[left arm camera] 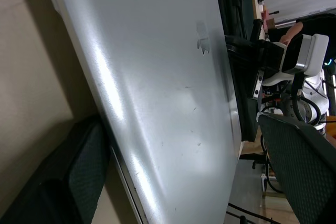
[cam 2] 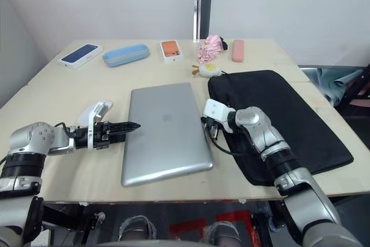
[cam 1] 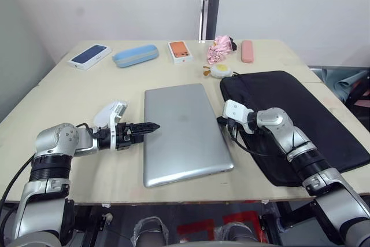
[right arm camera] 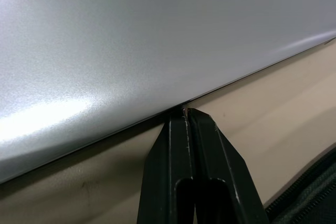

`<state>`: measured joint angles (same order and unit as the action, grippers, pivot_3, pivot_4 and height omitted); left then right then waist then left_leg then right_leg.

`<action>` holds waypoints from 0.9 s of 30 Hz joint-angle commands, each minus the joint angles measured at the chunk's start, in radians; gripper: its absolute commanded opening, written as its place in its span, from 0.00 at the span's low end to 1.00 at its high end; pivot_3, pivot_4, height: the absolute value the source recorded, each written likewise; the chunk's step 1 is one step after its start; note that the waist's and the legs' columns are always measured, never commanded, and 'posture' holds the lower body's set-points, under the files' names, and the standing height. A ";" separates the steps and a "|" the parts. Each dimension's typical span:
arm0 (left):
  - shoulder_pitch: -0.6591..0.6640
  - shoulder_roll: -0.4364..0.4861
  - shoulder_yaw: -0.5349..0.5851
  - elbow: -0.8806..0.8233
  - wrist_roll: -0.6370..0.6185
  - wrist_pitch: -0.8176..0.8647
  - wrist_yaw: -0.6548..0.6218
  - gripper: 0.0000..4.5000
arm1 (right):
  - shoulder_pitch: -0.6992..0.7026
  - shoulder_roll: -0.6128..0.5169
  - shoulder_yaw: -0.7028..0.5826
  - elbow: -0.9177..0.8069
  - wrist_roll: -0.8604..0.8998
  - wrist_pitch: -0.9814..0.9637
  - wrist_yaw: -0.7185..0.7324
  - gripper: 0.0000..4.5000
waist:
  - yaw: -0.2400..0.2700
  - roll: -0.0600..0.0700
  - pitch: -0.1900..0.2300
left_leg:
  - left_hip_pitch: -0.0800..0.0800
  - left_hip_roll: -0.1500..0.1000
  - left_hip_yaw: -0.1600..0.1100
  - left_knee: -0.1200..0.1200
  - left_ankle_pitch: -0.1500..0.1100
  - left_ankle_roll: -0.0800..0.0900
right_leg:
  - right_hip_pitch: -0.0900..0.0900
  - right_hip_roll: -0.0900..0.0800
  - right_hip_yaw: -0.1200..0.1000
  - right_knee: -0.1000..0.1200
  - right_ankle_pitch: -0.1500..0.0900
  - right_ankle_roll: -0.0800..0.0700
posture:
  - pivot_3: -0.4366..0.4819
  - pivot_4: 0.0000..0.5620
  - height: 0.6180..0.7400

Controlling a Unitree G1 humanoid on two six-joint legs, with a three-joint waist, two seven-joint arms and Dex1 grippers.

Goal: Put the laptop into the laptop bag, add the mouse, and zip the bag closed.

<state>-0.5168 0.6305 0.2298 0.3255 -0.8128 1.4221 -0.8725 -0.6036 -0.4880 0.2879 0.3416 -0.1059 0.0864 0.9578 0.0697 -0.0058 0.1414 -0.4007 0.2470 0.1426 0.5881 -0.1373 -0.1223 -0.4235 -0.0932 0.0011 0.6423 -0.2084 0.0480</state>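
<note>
The silver-grey laptop [cam 1: 185, 131] lies shut and flat in the middle of the table. The black laptop bag [cam 1: 300, 120] lies flat just to its right, with an egg charm [cam 1: 220, 70] at its far corner. My left gripper [cam 1: 151, 125] is open at the laptop's left edge, one finger [left arm camera: 73, 177] low beside the edge and the other [left arm camera: 302, 174] above the lid. My right gripper [right arm camera: 185, 109] is shut on nothing, its tips touching the laptop's right edge in the gap before the bag. A white oval that looks like the mouse [cam 1: 104, 114] lies just behind my left wrist, partly hidden.
Along the far side stand a dark-blue phone box [cam 1: 89, 56], a light-blue oval case [cam 1: 135, 55], an orange phone box [cam 1: 180, 51], a pink cloth bundle [cam 1: 219, 49] and a pink case [cam 1: 247, 51]. The laptop's near edge lies close to the table's front edge [cam 1: 173, 201].
</note>
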 commanded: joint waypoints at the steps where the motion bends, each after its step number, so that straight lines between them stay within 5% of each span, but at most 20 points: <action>1: -0.002 -0.031 -0.013 -0.037 -0.041 0.021 -0.031 1.00 | 0.005 0.040 0.023 -0.065 0.031 -0.016 0.026 0.02 | -0.003 0.000 0.000 | 0.000 0.000 0.000 -0.001 0.000 0.000 | 0.000 0.000 0.000 -0.001 0.000 0.000 | 0.48 0.27 1.00; 17: 0.017 -0.058 -0.016 -0.070 -0.029 -0.012 -0.040 1.00 | 0.012 0.037 0.009 -0.058 0.020 -0.016 0.035 0.02 | -0.020 0.000 0.000 | 0.000 0.000 0.000 -0.009 0.000 0.000 | 0.001 0.001 -0.002 -0.010 0.000 0.000 | 0.48 0.27 1.00; 27: 0.030 -0.039 0.030 -0.085 -0.053 0.020 -0.024 0.27 | 0.012 0.047 0.007 -0.064 0.026 -0.003 0.041 0.00 | -0.024 0.000 0.000 | -0.001 0.000 0.000 -0.011 0.000 0.000 | 0.001 0.001 -0.003 -0.012 0.000 0.000 | 0.48 0.27 1.00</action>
<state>-0.4846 0.5818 0.2370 0.2873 -0.8409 1.4268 -0.9007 -0.5959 -0.4643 0.2746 0.3201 -0.1059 0.0904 0.9768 0.0456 -0.0057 0.1415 -0.4017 0.2474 0.1429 0.5774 -0.1368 -0.1224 -0.4226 -0.0922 -0.0021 0.6298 -0.2083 0.0479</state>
